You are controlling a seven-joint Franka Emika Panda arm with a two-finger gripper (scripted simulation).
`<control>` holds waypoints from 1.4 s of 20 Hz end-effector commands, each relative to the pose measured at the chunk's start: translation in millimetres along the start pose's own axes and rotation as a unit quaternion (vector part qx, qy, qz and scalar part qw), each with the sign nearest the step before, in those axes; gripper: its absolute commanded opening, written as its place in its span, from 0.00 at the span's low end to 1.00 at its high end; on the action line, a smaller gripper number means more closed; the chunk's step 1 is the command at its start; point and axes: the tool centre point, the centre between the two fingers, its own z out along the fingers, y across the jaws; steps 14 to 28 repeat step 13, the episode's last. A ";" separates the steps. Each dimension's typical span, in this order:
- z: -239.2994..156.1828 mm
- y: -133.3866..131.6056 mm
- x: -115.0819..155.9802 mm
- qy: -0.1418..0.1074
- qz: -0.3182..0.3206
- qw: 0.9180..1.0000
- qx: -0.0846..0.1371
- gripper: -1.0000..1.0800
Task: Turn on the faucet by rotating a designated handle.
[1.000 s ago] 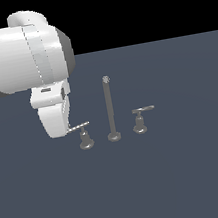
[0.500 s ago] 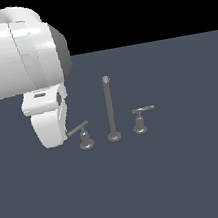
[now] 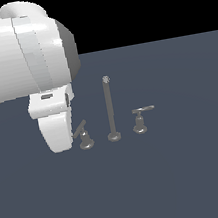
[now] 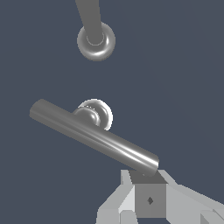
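Hand (image 4: pixel 148 192) at lever tip | open/closed: can't tell | designated handle (image 4: pixel 94 135) just ahead, touching fingertip

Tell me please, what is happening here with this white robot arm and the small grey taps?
A white robot arm is working on a small grey metal faucet set. Its gripper sits right at the free end of the long straight lever bar of the handle on the exterior view's left. In the wrist view a finger pad meets that bar's tip. The tall thin upright spout and the smaller handle beyond it are untouched.
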 end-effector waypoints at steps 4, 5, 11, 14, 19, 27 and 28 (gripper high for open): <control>-0.2 3.4 12.6 0.001 0.003 1.000 -0.001 0.00; -0.3 2.8 19.3 0.001 0.005 1.000 -0.001 0.00; -0.8 -0.8 60.3 0.004 0.018 1.000 -0.002 0.00; -1.0 -1.4 67.1 0.004 0.021 1.000 -0.002 0.00; -1.0 -1.4 67.1 0.004 0.021 1.000 -0.002 0.00; -1.0 -1.4 67.1 0.004 0.021 1.000 -0.002 0.00; -1.0 -1.4 67.1 0.004 0.021 1.000 -0.002 0.00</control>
